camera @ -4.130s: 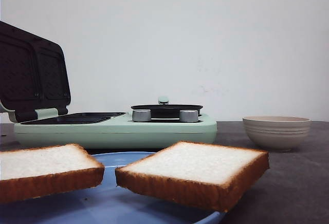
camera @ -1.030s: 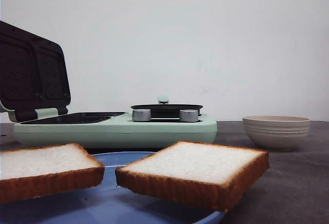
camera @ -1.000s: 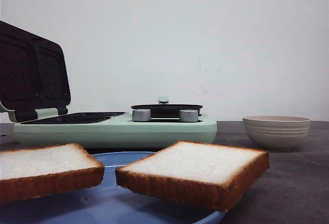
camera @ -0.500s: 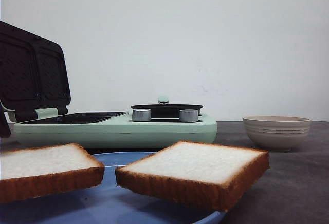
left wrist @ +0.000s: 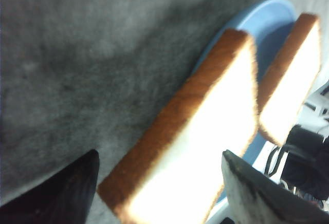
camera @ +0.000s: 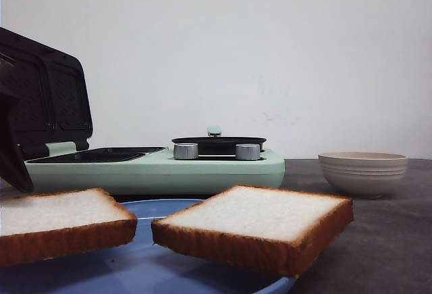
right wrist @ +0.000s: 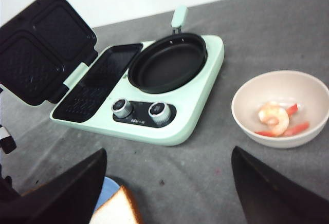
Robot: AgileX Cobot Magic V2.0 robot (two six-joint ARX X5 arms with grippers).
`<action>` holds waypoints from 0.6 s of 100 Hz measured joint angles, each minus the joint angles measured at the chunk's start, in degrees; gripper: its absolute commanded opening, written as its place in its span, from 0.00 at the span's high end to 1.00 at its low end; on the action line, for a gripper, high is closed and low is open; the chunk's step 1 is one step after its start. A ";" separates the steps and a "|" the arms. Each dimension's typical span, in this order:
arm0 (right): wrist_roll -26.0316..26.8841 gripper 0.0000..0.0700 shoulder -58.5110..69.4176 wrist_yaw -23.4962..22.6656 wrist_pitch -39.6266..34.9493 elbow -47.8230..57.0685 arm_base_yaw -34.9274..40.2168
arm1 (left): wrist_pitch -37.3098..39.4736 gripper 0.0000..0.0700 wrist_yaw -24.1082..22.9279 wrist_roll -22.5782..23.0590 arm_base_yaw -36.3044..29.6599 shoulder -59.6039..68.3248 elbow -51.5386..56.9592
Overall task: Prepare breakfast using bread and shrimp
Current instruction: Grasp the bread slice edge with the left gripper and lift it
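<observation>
From the front, my breakfast is barely begun. The two thick square slices of white bread (camera: 253, 223) with golden-brown crusts lie side by side on the round pale-blue plate (camera: 162, 267), untouched. Behind them the mint-green breakfast maker (camera: 155, 169) stands with its dark ribbed lid (camera: 44, 95) swung up, its sandwich plates bare, and the shallow black round pan (camera: 218, 143) empty. The beige ribbed bowl (camera: 363, 172) waits well apart on the grey worktop (camera: 378, 240). A dark shape at the left edge is probably my left arm. I read no lettering here.

From my left wrist, my left pincer (left wrist: 164, 188) hangs spread wide over the nearer slice, one dark finger on either side, neither touching the crust that I can see — nothing is gripped yet. I judge the first pick-up is the step in hand.

From my right wrist, my right pincer (right wrist: 169, 193) is likewise agape and empty, high above the worktop. The pink shrimp (right wrist: 275, 118) lie in the bowl, uncooked. There is a small line of print under the two silver knobs (right wrist: 139, 109), too blurred to read.

Toasting, cooking the shrimp and assembling — all of it is left.
</observation>
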 measured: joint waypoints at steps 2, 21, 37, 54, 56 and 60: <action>0.15 0.31 0.00 -0.02 -0.04 0.00 0.00 | 0.24 0.45 0.02 0.00 -0.04 0.02 0.00; 0.79 0.31 0.00 -0.02 -1.46 0.00 0.00 | 0.83 0.83 0.39 0.04 -0.87 0.07 0.00; 2.14 0.31 0.00 -0.02 -1.75 0.00 0.00 | 0.39 1.00 1.29 0.07 -0.90 0.07 0.00; 3.23 0.31 -0.04 -0.02 -1.75 0.00 0.00 | -1.03 1.00 2.45 0.85 -0.90 -0.09 0.68; 3.28 0.31 -0.04 -0.02 -1.77 0.00 0.00 | -1.09 1.00 2.69 0.90 -0.90 -0.17 0.79; 3.34 0.31 -0.04 -0.02 -1.79 0.00 0.00 | -1.14 1.00 3.72 1.14 -0.90 -0.55 0.98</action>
